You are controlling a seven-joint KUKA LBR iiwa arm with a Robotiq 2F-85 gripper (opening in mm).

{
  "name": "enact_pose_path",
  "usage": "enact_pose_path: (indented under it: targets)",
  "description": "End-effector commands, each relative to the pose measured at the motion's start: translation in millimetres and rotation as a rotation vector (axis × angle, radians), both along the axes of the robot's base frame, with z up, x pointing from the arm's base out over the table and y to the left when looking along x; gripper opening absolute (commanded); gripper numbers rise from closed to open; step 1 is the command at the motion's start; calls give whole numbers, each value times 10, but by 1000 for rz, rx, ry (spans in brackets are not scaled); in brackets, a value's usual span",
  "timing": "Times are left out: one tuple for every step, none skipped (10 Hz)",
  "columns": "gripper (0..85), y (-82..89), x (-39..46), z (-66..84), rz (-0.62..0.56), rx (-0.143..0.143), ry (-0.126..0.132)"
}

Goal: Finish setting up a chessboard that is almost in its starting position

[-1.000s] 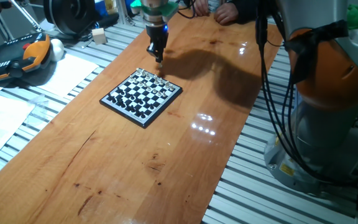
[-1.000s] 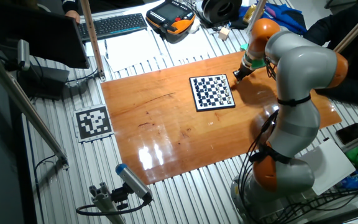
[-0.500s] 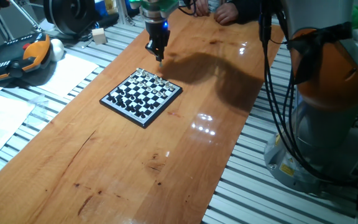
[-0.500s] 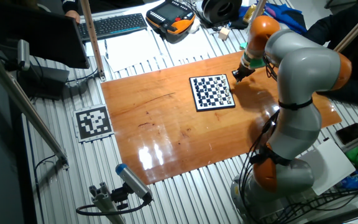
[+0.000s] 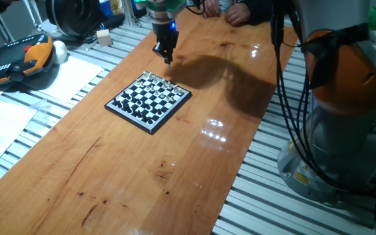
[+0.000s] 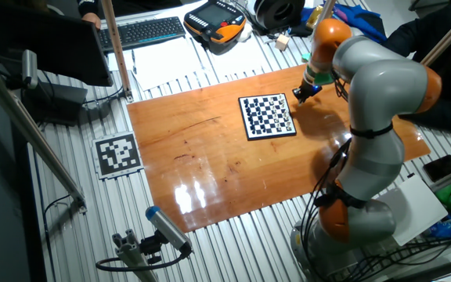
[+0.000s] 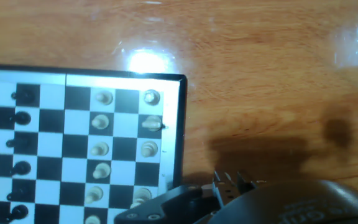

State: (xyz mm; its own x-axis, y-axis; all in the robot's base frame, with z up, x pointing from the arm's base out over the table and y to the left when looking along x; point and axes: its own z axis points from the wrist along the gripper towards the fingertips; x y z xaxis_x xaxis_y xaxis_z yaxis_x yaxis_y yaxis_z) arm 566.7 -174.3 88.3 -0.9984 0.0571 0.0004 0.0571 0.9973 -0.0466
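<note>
The chessboard (image 5: 129,120) is a small black-rimmed checkered board on the wooden table, with rows of tiny black and white pieces. It also shows in the other fixed view (image 6: 271,136) and fills the left of the hand view (image 7: 180,124), white pieces nearest the rim. My gripper (image 5: 167,57) hangs just beyond the board's far corner, above bare wood, and also shows in the other fixed view (image 6: 297,95). Its fingers look nearly closed. A small pale piece seems to be between them. In the hand view only the dark gripper body shows at the bottom edge.
An orange and black teach pendant (image 5: 15,59) and white papers (image 5: 77,75) lie left of the table. A small wooden block (image 5: 103,37) and a person's hands (image 5: 234,12) are at the far end. My arm's base (image 5: 344,98) stands to the right. A keyboard (image 6: 143,31) lies beyond.
My gripper has barely moved and is still just beyond the board's far corner. The board and its pieces have not visibly moved.
</note>
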Motion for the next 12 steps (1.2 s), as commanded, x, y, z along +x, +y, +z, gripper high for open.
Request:
enact_pose_path:
  targets:
    - [0, 2, 0, 0, 11, -61, 3]
    - [0, 2, 0, 0, 18, -73, -1]
    - [0, 2, 0, 0, 18, -56, 10]
    - [0, 2, 0, 0, -21, -15, 34]
    - [0, 148, 48, 28, -47, -13, 40]
    - [0, 310, 97, 57, -74, 13, 35]
    - [0, 419, 126, 92, -88, 29, 32]
    - [0, 499, 142, 133, -95, 29, 32]
    - [0, 565, 148, 141, -100, 29, 33]
    - [0, 639, 145, 118, -107, 28, 25]
    - [0, 700, 138, 85, -110, 13, 15]
    - [0, 732, 129, 61, -110, 4, 12]
